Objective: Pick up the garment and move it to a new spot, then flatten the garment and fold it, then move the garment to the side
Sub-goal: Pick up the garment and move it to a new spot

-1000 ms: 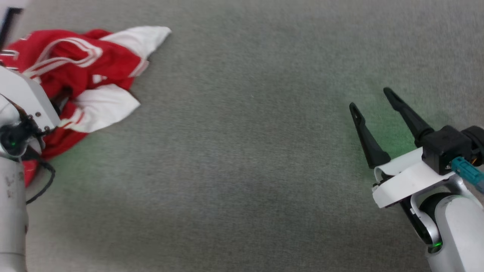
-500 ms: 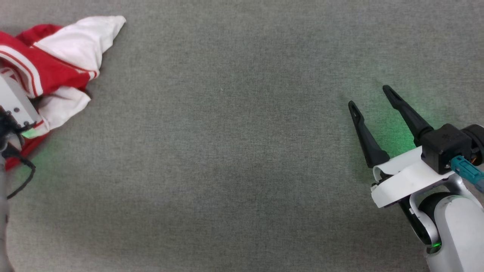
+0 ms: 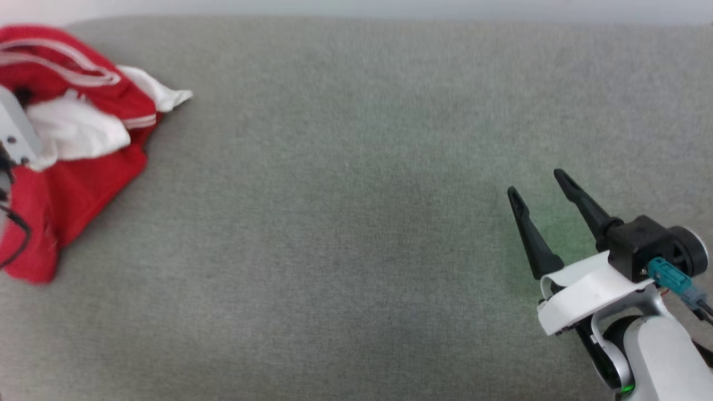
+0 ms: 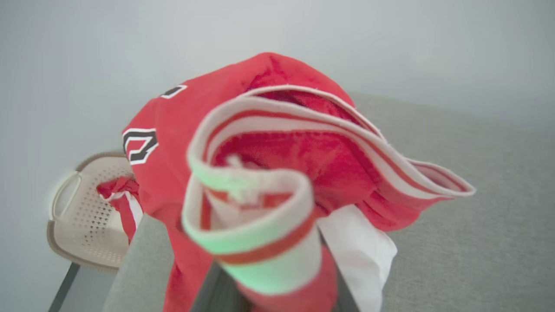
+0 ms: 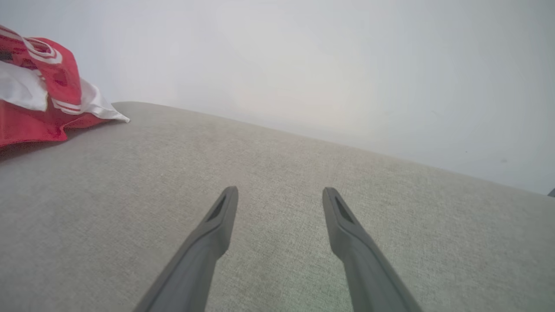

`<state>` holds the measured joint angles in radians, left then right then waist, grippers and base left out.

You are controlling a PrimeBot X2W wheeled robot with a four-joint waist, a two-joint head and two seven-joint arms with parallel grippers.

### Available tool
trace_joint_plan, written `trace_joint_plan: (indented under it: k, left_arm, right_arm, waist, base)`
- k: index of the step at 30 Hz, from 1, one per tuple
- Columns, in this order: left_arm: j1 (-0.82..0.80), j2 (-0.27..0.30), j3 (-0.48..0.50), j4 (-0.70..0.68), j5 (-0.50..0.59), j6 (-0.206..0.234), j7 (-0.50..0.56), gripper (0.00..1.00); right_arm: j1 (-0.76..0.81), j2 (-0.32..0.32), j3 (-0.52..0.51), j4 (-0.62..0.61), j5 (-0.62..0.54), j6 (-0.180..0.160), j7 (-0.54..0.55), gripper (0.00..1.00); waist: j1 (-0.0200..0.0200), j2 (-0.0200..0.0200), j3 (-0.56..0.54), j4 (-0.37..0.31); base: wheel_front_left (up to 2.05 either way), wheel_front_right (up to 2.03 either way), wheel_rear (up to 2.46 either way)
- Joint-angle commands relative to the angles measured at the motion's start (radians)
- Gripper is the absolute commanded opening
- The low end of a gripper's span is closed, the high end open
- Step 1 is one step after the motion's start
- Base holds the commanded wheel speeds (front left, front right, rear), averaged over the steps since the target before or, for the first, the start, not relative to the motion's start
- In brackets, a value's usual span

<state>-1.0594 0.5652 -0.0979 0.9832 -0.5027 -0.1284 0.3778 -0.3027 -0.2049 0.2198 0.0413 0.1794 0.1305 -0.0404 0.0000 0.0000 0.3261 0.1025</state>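
Left claw (image 4: 274,242) is pinching the garment (image 3: 83,167). Its fingertips are buried under the white-striped trim in the left wrist view, but the red jersey hangs bunched from them, so I judge them pressed together on cloth. Right claw (image 3: 536,184) hovers spread and empty over the right side of the bench (image 3: 345,223), well apart from the jersey. A second ago the jersey lay sprawled at the bench's left end with both white sleeves splayed out flat. Now it is gathered into a tighter heap, the red body draping down from the grip and only one white sleeve tip poking out toward the middle. The head camera has also tilted, since the bench's far edge and a pale wall now show along the top, so the right claw's lower place in that view is no real drop, though it has shifted a little; its spread looks unchanged. In the right wrist view the jersey's lower folds seem to rest on the bench's left end, casting a shadow there, so I take the lift as begun but not clear. Beyond the bench edge a beige mesh basket (image 4: 82,216) holds a small red-and-white bundle (image 4: 117,195), which is not the target. The pick-up looks secured and the carry comes next, probably toward the bare middle. Flattening and folding are not yet started.
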Motion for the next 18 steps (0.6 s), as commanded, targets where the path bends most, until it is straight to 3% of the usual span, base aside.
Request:
trace_joint_plan:
  k: [1, 11, 18]
  left_arm:
    - [-0.006, 0.016, -0.013, -0.027, -0.008, -0.001, -0.005, 0.00]
    - [-0.006, 0.076, -0.099, -0.367, -0.026, 0.000, 0.058, 0.00]
    - [0.065, 0.094, -0.106, -0.689, -0.043, 0.052, 0.193, 0.00]
  right_arm:
    - [0.018, 0.008, -0.004, 0.006, 0.005, 0.000, -0.007, 1.00]
    - [0.053, 0.047, -0.021, 0.042, 0.013, 0.000, -0.039, 1.00]
    - [0.052, 0.058, -0.050, 0.057, 0.010, 0.000, -0.054, 1.00]
  waist:
    - [0.0000, 0.0000, -0.090, 0.024]
    - [0.0000, 0.0000, -0.215, 0.027]
    - [0.0000, 0.0000, -0.252, -0.025]
  base:
    - [0.00, 0.00, 0.00]
    - [0.00, 0.00, 0.00]
    - [0.00, 0.00, 0.00]
